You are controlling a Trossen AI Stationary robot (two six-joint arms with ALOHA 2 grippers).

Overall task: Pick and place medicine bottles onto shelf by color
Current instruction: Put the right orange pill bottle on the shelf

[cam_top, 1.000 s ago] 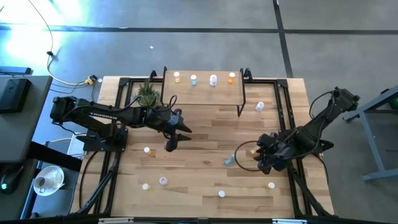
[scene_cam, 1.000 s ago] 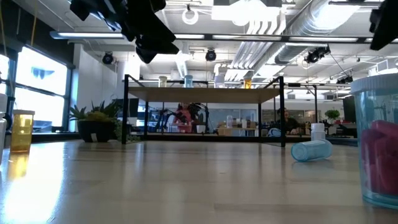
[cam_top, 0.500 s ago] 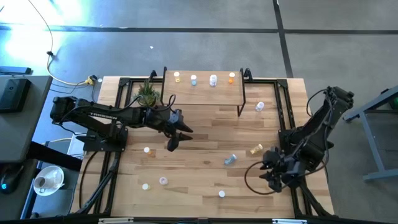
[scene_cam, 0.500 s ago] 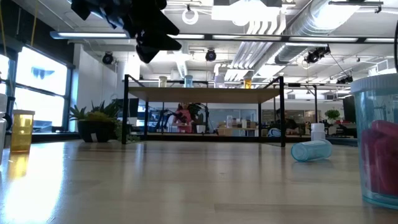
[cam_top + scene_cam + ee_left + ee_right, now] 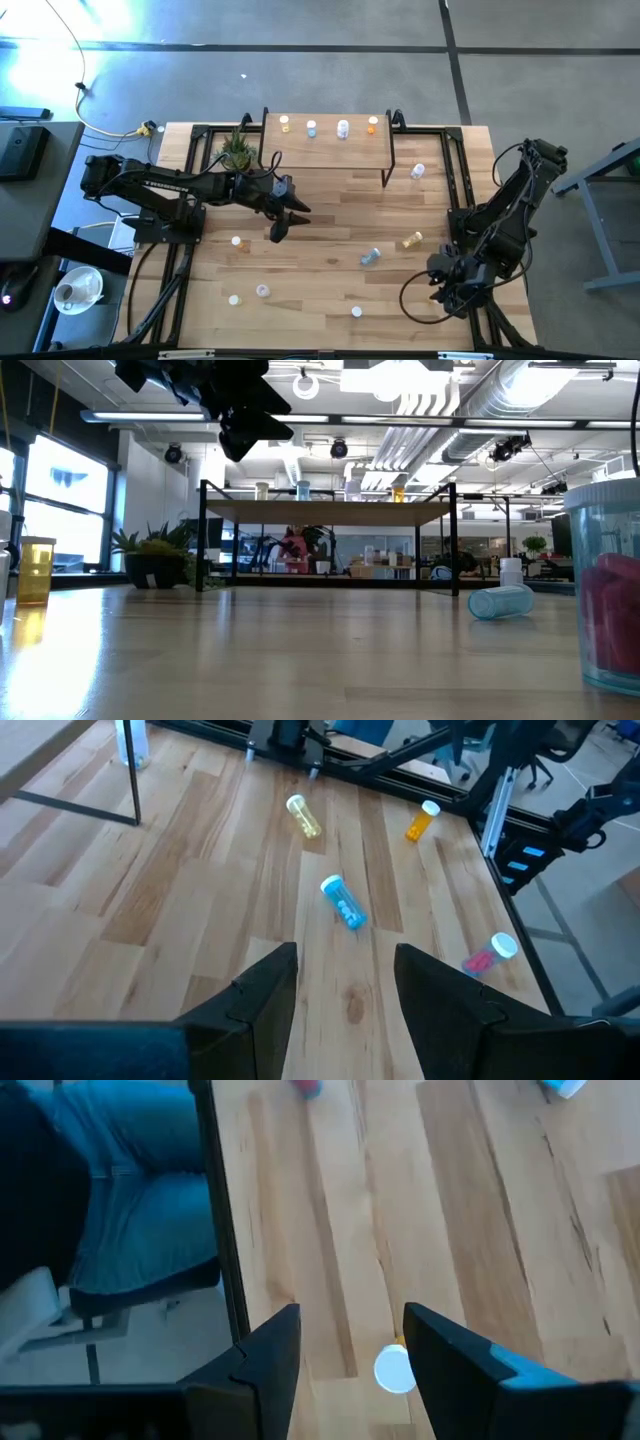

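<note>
A: How far along is the sorting?

B: Four small white-capped medicine bottles (image 5: pixel 327 127) stand in a row on the low shelf with the light wood top and thin black legs (image 5: pixel 325 155): yellow, blue, pale, orange, judging from above. That part looks done.

A: And what is left?

B: Plenty. On the plank table (image 5: pixel 330 210) a blue bottle lying on its side (image 5: pixel 370 257) sits near the middle, with a yellow bottle lying just beyond it (image 5: pixel 412 241). A pale bottle (image 5: pixel 417 172) rests by the shelf's right leg. More white-capped ones are scattered along the front and left of the table, so I'd judge the task well under half finished.

A: What are the arms doing?

B: The left gripper (image 5: pixel 274 232) hangs above the table's left-centre, fingers parted and empty; its wrist view looks past them toward the blue and yellow bottles. The right gripper (image 5: pixel 441 293) is at the front right corner, fingers also spread with nothing between them. An orange bottle with a white cap (image 5: pixel 395 1369) stands directly below it in its wrist view.

A: So neither holds anything?

B: Neither. The orange bottle seems the likely next pick.
</note>
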